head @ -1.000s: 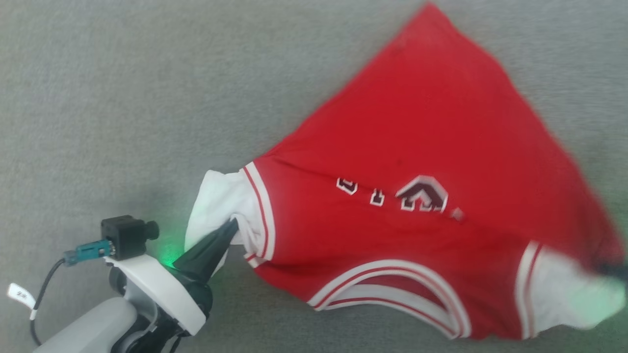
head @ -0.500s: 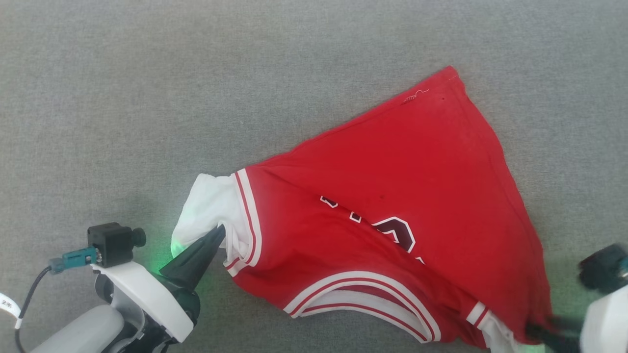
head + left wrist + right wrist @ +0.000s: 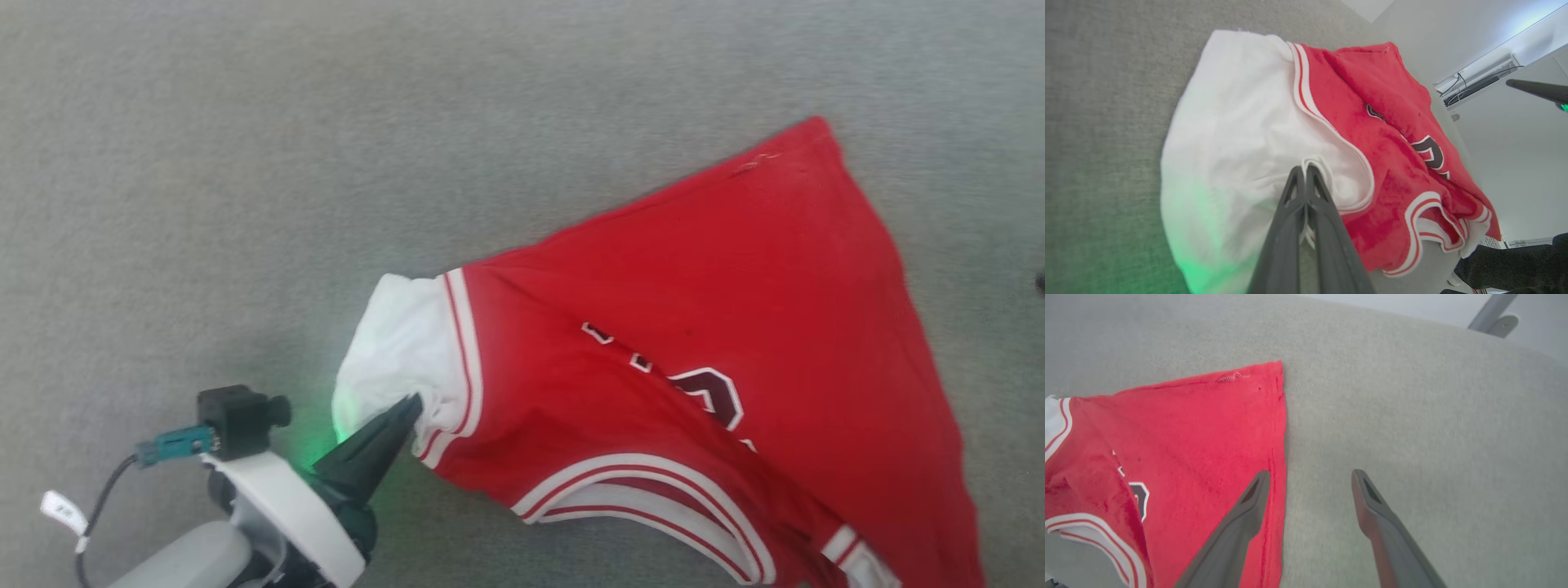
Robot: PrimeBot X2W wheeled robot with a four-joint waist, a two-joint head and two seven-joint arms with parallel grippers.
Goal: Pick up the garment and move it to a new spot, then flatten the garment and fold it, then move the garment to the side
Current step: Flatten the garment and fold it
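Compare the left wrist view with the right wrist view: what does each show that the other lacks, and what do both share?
Left wrist view's own: the left gripper shut on the white sleeve of the red soft-fabric jersey shirt. Right wrist view's own: the right gripper, open and holding nothing, by the shirt's side edge. Shared: the red shirt, its dark white-outlined lettering and the grey carpet-like surface.

The garment (image 3: pixel 718 327) lies on the surface (image 3: pixel 245 163), spread from the centre to the right. The left tool (image 3: pixel 412 404) sits near left, tips pinched on the sleeve (image 3: pixel 400 351) at the garment's left end. The right tool (image 3: pixel 1310 473) hangs at the garment's right edge, fingers apart: one over cloth, one over bare surface.
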